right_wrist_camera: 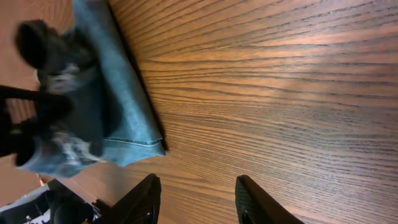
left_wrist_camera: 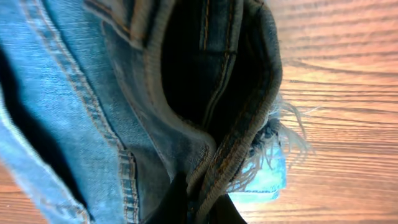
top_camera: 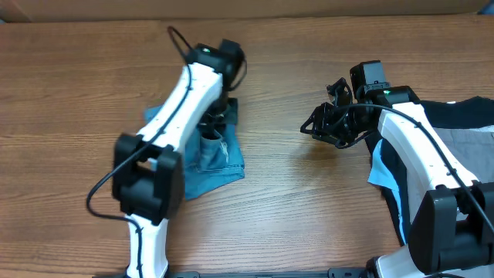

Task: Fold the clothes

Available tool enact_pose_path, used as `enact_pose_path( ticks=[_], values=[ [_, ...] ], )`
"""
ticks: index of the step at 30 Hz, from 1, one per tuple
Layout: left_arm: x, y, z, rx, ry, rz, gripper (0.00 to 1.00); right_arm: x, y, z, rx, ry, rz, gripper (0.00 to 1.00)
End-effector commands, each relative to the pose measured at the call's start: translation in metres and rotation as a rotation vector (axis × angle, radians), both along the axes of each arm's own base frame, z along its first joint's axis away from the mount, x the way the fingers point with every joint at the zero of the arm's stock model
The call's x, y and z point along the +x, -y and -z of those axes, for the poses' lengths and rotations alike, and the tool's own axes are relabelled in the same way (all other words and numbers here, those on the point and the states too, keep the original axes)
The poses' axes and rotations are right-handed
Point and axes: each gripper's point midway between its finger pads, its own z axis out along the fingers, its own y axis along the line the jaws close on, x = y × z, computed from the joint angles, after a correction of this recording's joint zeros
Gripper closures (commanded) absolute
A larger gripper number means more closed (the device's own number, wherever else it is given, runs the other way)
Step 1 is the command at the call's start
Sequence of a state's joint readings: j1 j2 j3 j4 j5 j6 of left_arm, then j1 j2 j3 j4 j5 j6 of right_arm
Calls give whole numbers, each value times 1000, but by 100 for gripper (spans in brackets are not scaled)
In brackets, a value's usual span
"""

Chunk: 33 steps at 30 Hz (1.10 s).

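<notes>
Overhead view shows the jeans (top_camera: pixel 220 166) as a compact folded bundle on the table (top_camera: pixel 309 224), left of centre, under the left arm. The left gripper (top_camera: pixel 214 122) is raised above the table with its jaws closed. In the left wrist view denim fills the picture, and seams and a frayed hem (left_wrist_camera: pixel 273 140) gather toward the bottom edge, so I judge it pinches a fold of the jeans, though the contact itself is hidden. The right gripper (right_wrist_camera: pixel 199 199) hangs parted and empty above bare wood, well apart from the bundle and near a pile (top_camera: pixel 463 131) of other clothing at the right edge. Denim like this should be fairly heavy and stiff for cloth: it holds a crease, stacks thick at the seams, and drags rather than slides on wood. It is limp all the same, so a single pinch will likely let the free layers sag open. The best holds are probably the thick stitched edges, taken through all layers at a corner, with the other gripper on the opposite corner. Nothing is fragile, but the frayed threads could snag.
</notes>
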<state>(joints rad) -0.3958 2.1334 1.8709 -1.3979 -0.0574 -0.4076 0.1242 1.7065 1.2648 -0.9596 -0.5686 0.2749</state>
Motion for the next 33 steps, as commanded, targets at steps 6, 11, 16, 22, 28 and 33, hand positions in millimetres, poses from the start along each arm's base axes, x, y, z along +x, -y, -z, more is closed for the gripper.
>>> enact_pose_path(
  ticks=[6,11,16,22,28,33],
  values=[
    [-6,11,24,76,-33,-34,74,5,1,-9,-1,41,-12,57],
    [-1,8,17,63,-24,-52,0,5,1,-9,-1,41,-12,57],
    [11,-12,-21,38,-16,-104,0,5,0,-9,-1,44,-16,57],
    [38,-63,-82,19,87,-127,0,-6,-39,-39,244,137,-210,56],
    [46,-81,-76,-132,60,-115,29,-21,-86,-54,345,155,-315,58],
    [52,-82,-55,-302,41,-27,96,-41,-141,-44,252,189,-408,65]
  ],
)
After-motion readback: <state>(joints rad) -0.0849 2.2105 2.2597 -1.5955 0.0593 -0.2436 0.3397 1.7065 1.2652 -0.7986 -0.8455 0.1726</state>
